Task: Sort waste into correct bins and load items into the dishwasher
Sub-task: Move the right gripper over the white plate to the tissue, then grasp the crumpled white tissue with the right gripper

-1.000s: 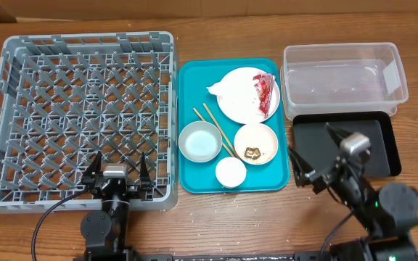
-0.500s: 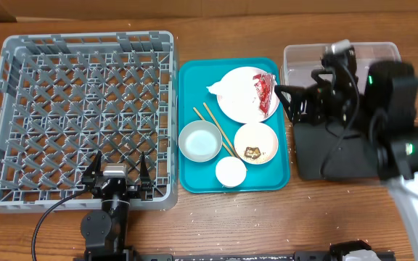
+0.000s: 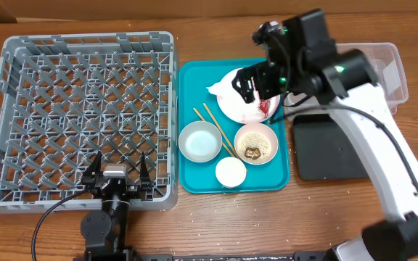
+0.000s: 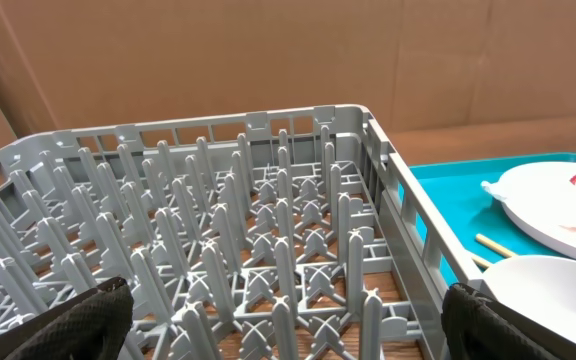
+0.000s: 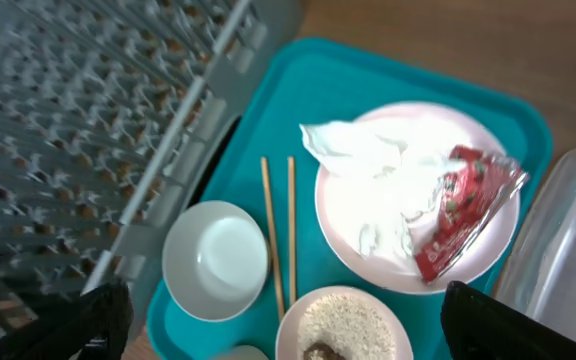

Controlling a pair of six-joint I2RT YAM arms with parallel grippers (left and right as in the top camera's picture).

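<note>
The grey dishwasher rack [image 3: 85, 109] fills the left side. On the teal tray [image 3: 194, 72] lie a pale plate [image 5: 418, 200] with a crumpled napkin [image 5: 363, 150] and a red wrapper [image 5: 463, 205], two chopsticks [image 5: 278, 230], a grey-blue bowl [image 3: 199, 141], a small plate of rice [image 3: 256, 143] with a brown lump [image 3: 252, 152], and a white cup [image 3: 231, 172]. My right gripper [image 3: 258, 87] hangs open above the big plate, holding nothing. Open and empty too, my left gripper [image 3: 118, 174] sits at the rack's front edge. The clear tub [image 3: 383, 69] and black tray [image 3: 325, 148] stand at the right.
The right arm's white link [image 3: 383, 152] stretches across the black tray and part of the clear tub. In the left wrist view the rack's upright pegs [image 4: 268, 230] stand right ahead, with the teal tray's edge [image 4: 448, 185] to the right. Bare wooden table surrounds everything.
The right arm has swung from the front right, over the clear tub, to above the big plate on the teal tray. The left arm has not moved.
</note>
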